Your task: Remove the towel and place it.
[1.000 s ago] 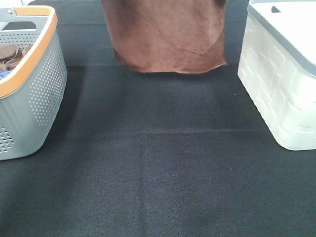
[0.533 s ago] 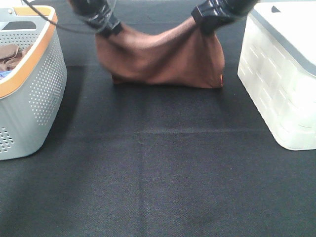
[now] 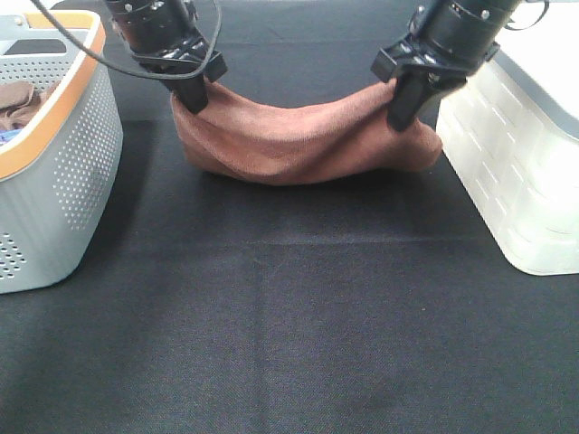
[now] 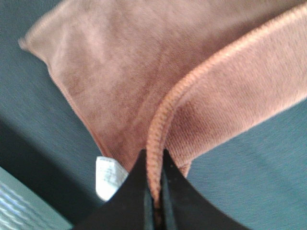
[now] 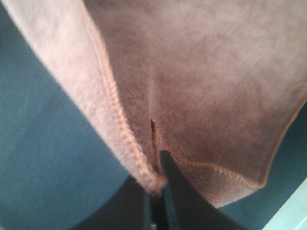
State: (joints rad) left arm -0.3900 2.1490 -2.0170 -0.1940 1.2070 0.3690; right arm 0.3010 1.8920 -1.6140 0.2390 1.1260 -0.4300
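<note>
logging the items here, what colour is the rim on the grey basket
Orange. The rim of the grey basket shows best in the exterior high view.

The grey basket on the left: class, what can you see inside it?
Inside the grey basket, near its orange rim, lies a bunched brown cloth with a bit of something blue below it. The basket's wall and the picture's edge hide everything deeper.

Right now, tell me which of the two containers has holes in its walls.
The grey basket with the orange rim, left of the towel; the white bin has solid walls.
</note>
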